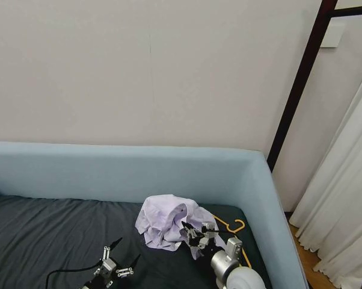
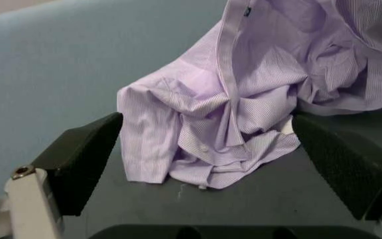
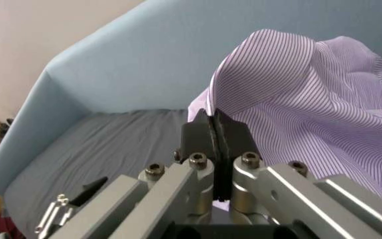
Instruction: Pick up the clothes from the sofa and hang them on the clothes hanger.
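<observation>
A crumpled lilac striped shirt (image 1: 165, 221) lies on the sofa's dark seat (image 1: 42, 235), near the right armrest. My right gripper (image 1: 193, 232) is at the shirt's near right edge. In the right wrist view its fingers (image 3: 198, 137) are pressed together on a raised fold of the shirt (image 3: 310, 84). My left gripper (image 1: 116, 265) hovers over the seat to the left of the shirt, open. In the left wrist view its two black pads (image 2: 78, 159) stand wide apart, with the shirt (image 2: 244, 99) a little ahead of them. An orange hanger (image 1: 235, 227) pokes out from under the shirt's right side.
The light blue sofa back (image 1: 121, 171) and right armrest (image 1: 271, 217) wall in the seat. A dark clothes-rack post (image 1: 295, 90) rises behind the armrest. White curtains (image 1: 343, 205) hang at the far right. The seat's left half is bare.
</observation>
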`<state>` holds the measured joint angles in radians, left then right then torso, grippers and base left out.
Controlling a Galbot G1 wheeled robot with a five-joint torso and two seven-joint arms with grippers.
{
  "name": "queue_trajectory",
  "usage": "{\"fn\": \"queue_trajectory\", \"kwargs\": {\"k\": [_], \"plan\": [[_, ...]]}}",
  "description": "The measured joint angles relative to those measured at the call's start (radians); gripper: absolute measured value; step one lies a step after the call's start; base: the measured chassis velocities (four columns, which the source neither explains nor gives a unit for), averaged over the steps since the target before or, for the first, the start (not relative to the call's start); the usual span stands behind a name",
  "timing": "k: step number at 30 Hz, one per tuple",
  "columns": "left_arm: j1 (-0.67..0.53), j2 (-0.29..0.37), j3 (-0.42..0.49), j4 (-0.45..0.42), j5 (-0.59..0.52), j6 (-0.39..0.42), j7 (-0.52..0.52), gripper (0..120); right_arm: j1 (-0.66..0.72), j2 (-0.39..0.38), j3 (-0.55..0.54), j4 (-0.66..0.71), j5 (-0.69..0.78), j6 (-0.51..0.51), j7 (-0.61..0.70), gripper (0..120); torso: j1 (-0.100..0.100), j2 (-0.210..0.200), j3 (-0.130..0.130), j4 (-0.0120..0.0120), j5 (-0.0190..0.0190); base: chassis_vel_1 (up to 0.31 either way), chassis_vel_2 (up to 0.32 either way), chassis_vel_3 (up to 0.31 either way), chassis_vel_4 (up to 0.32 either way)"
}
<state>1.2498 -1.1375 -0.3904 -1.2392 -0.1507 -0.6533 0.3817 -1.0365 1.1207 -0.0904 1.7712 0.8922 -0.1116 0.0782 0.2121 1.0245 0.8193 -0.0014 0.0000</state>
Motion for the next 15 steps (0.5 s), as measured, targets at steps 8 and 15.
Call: {"fn": "queue_trajectory", "kwargs": {"k": [8,15], "plan": [[-0.124,-0.087,0.02,0.147,0.022,-0.015,-0.026,99,-0.009,0.003,0.003,0.006,0.0,0.003,-0.001,0,0.0,0.0,0.0,-0.0002,0.0,0.0,0.0,0.0,0.0],[-0.206,-0.141,0.066,0.218,0.032,0.027,-0.058,96,-0.019,0.002,0.009,0.011,-0.001,0.006,-0.004,0,0.0,0.0,0.0,-0.0001,0.0001,0.0,0.0,0.0,0.0]]}}
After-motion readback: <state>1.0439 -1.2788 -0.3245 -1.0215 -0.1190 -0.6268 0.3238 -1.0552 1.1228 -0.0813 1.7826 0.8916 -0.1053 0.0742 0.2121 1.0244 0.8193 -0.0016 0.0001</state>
